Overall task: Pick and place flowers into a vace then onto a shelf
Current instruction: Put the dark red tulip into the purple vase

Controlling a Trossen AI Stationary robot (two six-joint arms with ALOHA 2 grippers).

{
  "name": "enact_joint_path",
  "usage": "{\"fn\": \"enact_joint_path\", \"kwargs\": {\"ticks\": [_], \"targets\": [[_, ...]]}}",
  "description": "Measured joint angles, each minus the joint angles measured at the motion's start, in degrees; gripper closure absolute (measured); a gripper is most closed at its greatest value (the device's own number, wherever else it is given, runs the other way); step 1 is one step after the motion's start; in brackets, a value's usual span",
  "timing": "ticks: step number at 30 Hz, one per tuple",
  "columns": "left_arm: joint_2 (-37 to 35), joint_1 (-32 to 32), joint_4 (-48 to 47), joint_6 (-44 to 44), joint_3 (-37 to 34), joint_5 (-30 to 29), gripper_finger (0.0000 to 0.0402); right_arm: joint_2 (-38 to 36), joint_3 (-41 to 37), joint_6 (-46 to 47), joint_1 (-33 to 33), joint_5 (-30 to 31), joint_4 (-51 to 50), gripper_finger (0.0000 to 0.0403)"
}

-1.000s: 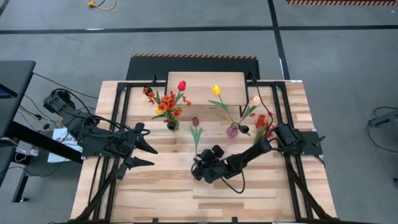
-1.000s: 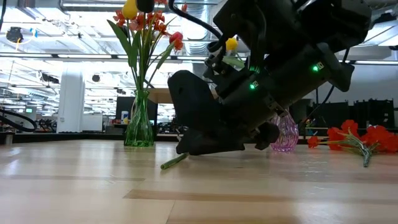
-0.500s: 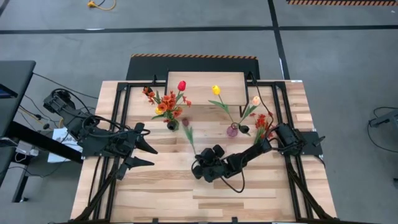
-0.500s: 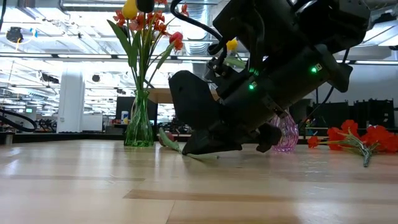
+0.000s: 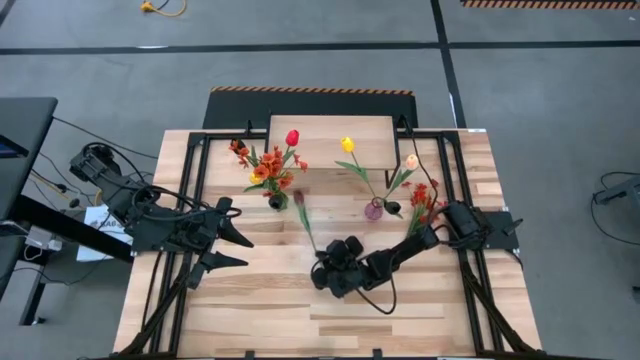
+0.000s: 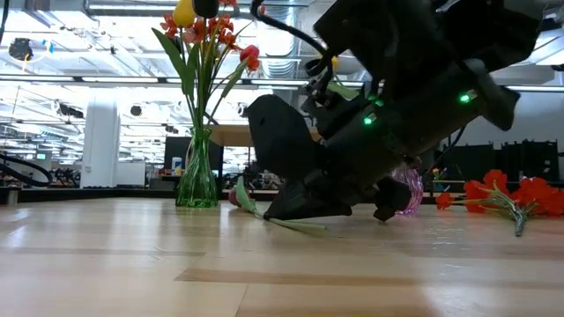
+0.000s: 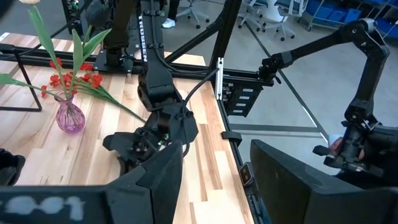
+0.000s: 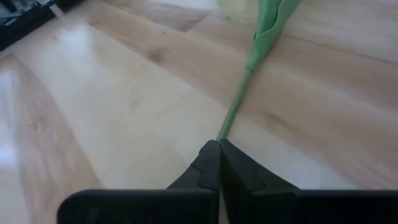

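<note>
A single artificial tulip with a dark maroon head and long green stem (image 5: 303,221) lies near the middle of the light wood slatted worktop (image 5: 250,310), its head pointing toward the far side. The right end effector (image 5: 322,268) is low over the worktop and clenched on the near end of that stem; in the right wrist view the two dark fingers (image 8: 211,165) meet with the thin green stem running out from between them. In the low view the stem lies flat on the wood all the way to its head.

Just beyond the tulip's head stands a green glass vase (image 6: 198,180) holding red, yellow and orange flowers (image 5: 270,165). To its right stands a small purple glass vase (image 5: 374,209) with a yellow tulip and a cream tulip. A spray of small red-orange blossoms (image 5: 422,203) lies on the worktop beside the purple vase, close to the right arm.

Behind both vases, at the far edge, sits the low shelf with a light wood plank top and thin black legs (image 5: 330,135).

The left end effector (image 5: 235,249) hovers over the left part of the worktop, well apart from the flowers, its fingers spread and holding nothing.
</note>
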Motion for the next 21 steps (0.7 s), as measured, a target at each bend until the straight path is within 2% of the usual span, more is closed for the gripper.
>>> {"fn": "enact_joint_path", "kwargs": {"ticks": [5, 16, 21], "targets": [[0.0, 0.0, 0.0, 0.0, 0.0, 0.0, 0.0223, -2.1, -0.1, -0.4, 2.0, -2.1, -2.2, 0.0403], [0.0, 0.0, 0.1, 0.0, 0.0, -0.2, 0.0223, -9.1, -0.1, 0.5, 7.9, -5.7, -17.4, 0.0403], [0.0, 0.0, 0.1, 0.0, 0.0, -0.4, 0.0223, -10.0, -0.1, 0.7, 9.4, -8.8, -21.9, 0.0403]]}}
